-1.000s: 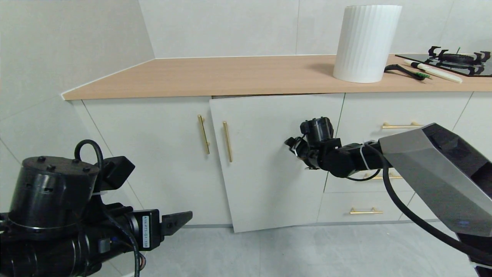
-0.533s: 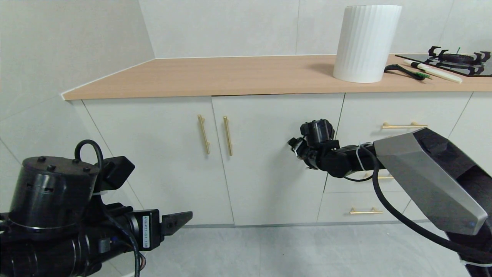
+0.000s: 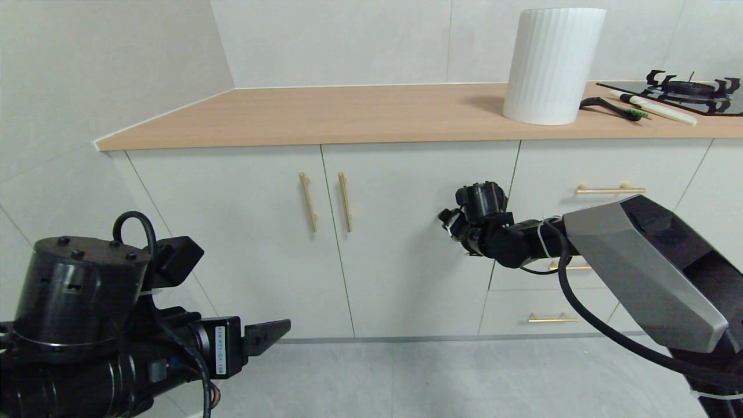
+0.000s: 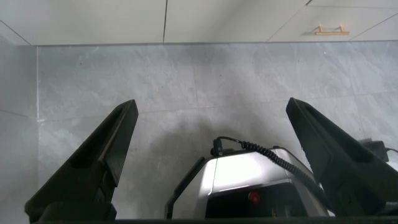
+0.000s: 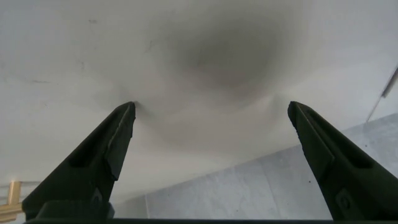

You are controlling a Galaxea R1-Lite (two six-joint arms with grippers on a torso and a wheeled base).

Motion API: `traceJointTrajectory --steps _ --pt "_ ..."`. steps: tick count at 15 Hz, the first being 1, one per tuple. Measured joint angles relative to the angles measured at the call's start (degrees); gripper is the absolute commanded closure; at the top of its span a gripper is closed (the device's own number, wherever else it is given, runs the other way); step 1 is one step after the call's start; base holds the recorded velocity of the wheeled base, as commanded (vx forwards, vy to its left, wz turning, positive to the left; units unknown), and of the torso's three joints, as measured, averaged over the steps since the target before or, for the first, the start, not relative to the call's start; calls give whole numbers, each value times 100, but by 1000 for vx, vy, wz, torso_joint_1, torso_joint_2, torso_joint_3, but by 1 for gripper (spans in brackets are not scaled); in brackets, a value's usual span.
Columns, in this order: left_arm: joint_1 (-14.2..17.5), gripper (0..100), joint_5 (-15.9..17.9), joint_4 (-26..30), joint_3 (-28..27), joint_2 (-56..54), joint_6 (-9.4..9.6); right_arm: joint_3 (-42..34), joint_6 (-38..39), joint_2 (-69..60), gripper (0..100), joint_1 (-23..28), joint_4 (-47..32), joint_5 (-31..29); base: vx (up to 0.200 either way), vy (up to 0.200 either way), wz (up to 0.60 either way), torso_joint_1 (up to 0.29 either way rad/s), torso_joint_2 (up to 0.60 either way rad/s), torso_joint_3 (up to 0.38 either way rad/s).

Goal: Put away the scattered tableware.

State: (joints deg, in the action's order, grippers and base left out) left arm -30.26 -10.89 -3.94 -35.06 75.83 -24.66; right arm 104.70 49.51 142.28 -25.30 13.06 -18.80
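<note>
**Operator:** So, where do I stand on the head view?

**Spotter:** Your right arm (image 3: 511,241) has pressed the cabinet door (image 3: 418,244) home. A second ago the door hung ajar with its edge swung out. Now it sits flush, its brass handle (image 3: 345,202) just beside the neighbouring door's. The tableware is well apart from that arm. A black-handled utensil (image 3: 606,106) and a pale stick (image 3: 656,109) with a black band lie on the tabletop (image 3: 348,116) at the far right, between the white ribbed container (image 3: 554,64) and the hob (image 3: 693,90). Your left arm (image 3: 87,325) sits low at the near left, as it did before.

**Operator:** Left wrist?

**Spotter:** Your left jaws are spread wide with nothing between them, over the floor (image 4: 199,87). A drawer handle (image 4: 329,29) shows farther off.

**Operator:** And the right wrist?

**Spotter:** Your right jaws are also apart and empty, with the tips right up at the door panel. You can't quite tell whether they touch it.

**Operator:** What does that mean for the job?

**Spotter:** I'd judge the cupboard step closed out. With two pieces lying on the tabletop you're probably not finished. You'd likely need to draw that arm clear and work toward the far right.
</note>
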Motion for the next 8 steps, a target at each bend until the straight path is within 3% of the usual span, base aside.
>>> traceJointTrajectory --steps 4,8 --pt "0 0 2 0 0 -2 -2 -950 -22 -512 0 -111 32 646 0 0 0 0 0 0" --pt "0 0 5 2 0 -20 0 -2461 -656 -1563 0 -140 44 2111 0 0 0 0 0 0"
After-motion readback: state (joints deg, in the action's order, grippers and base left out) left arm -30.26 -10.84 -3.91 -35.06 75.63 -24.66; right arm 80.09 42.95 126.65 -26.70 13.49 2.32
